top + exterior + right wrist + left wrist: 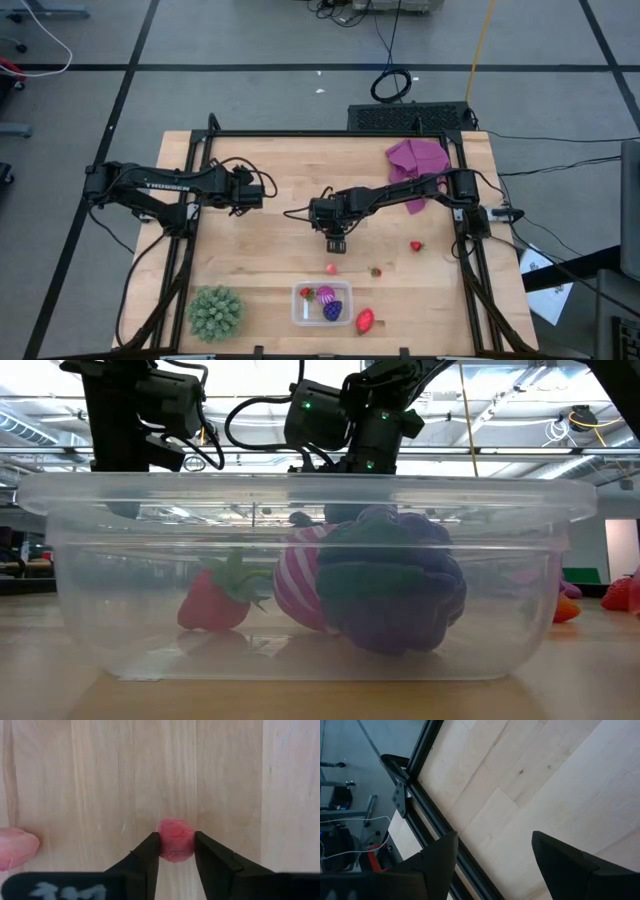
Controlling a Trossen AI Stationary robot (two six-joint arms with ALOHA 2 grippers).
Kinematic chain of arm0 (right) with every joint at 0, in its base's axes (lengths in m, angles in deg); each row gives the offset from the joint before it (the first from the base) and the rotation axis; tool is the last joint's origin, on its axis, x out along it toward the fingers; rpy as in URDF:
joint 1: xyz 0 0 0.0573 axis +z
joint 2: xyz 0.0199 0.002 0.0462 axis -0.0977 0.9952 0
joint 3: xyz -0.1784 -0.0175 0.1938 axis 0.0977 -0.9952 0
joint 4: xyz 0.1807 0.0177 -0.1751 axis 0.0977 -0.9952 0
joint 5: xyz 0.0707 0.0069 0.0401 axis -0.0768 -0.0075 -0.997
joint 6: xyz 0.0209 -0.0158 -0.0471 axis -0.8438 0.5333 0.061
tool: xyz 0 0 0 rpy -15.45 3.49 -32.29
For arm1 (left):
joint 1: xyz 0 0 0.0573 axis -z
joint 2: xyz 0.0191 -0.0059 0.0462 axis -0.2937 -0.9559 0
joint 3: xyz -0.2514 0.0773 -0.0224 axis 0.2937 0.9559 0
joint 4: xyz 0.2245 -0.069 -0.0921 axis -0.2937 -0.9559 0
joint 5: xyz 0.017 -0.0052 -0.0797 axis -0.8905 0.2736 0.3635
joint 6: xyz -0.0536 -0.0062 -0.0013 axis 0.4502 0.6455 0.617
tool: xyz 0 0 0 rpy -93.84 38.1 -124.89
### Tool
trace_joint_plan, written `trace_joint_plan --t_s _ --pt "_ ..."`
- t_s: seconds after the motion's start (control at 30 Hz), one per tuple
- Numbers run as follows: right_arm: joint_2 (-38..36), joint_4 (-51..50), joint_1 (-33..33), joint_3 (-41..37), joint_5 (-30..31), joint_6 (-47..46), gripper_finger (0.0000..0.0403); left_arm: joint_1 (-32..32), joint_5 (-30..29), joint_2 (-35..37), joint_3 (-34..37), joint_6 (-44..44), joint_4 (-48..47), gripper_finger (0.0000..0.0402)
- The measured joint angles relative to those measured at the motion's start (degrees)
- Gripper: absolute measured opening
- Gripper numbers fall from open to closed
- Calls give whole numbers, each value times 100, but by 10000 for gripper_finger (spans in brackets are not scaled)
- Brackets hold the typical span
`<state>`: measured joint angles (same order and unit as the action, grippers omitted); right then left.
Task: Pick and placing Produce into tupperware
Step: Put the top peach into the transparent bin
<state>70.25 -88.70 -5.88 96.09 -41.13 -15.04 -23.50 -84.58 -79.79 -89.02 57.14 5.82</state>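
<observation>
Both arms are dark, jointed and slim, trailing looped black cables; the left arm bears white lettering (probably the maker's name). A green light glows on the right arm's wrist.

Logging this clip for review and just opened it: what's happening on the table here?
The right gripper is over the middle of the table with its fingers around a small pink-red piece; whether it is lifted is unclear. The clear tupperware at the front edge already holds a strawberry, a magenta ball and a purple grape bunch. Other red pieces lie loose on the wood. The left gripper waits open at the table's left side.
</observation>
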Motion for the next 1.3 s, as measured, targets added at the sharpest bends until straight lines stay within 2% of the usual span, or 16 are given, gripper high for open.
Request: trace_joint_plan --t_s 0.6,0.87,1.03,1.3 --pt "-17 -57 36 0 7 0 89 0 0 1 0 0 1 266" --pt "-601 -239 270 0 7 -194 89 2 0 1 0 -13 2 267" --pt "-1167 -251 680 0 9 -624 89 2 -2 1 -2 -3 2 263" --pt "-1722 -53 1884 2 4 -1739 89 2 -2 1 -2 4 2 262"
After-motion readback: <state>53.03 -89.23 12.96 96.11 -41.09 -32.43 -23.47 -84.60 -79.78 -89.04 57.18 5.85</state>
